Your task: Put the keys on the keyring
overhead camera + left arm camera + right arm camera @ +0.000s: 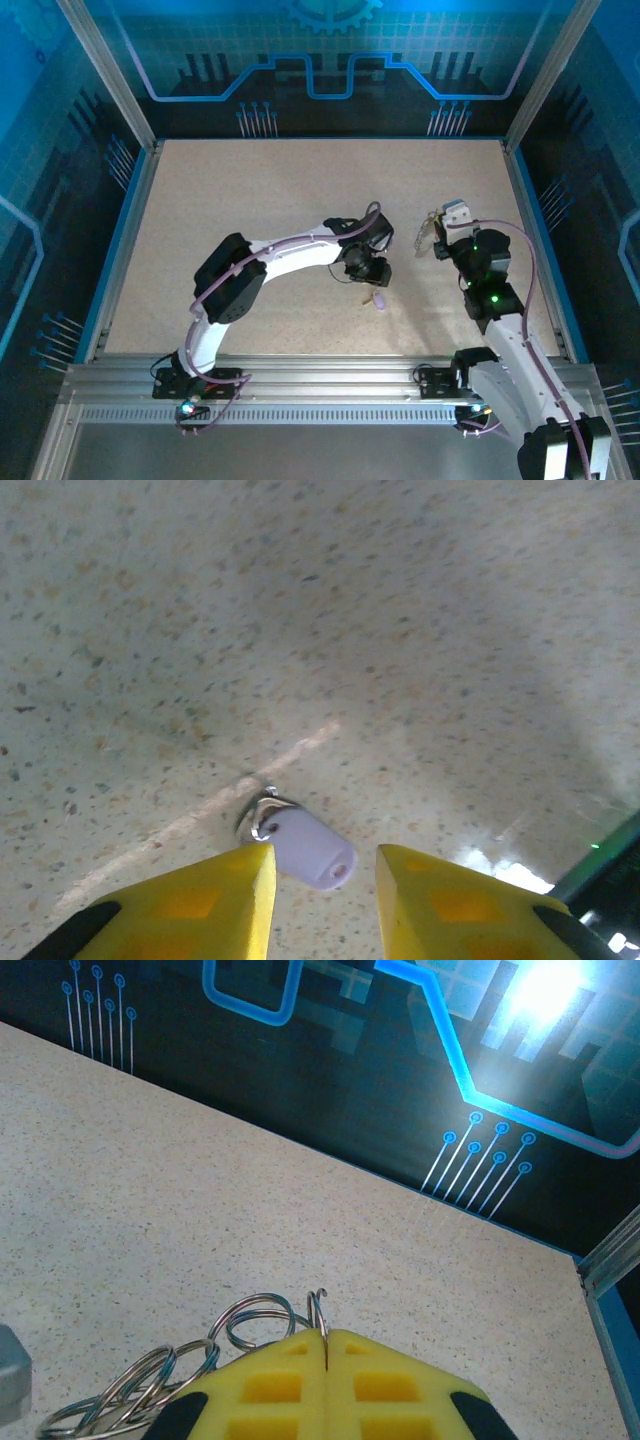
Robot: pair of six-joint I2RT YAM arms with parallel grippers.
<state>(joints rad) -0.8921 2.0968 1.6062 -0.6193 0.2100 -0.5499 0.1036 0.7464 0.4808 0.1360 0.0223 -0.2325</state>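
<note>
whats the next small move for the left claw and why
Probably lower the left claw and close on the lilac key: its fingers stand open either side of the key lying on the table, while the right claw is shut on the keyring.

The keyring vanishes behind the pressed-together yellow fingers of the right pincer, and the bottom edge cuts its lower loops. Left of the keyring, a grey object is cropped. From above, the lilac key, left of the keyring, is too small to show its blade.
</note>
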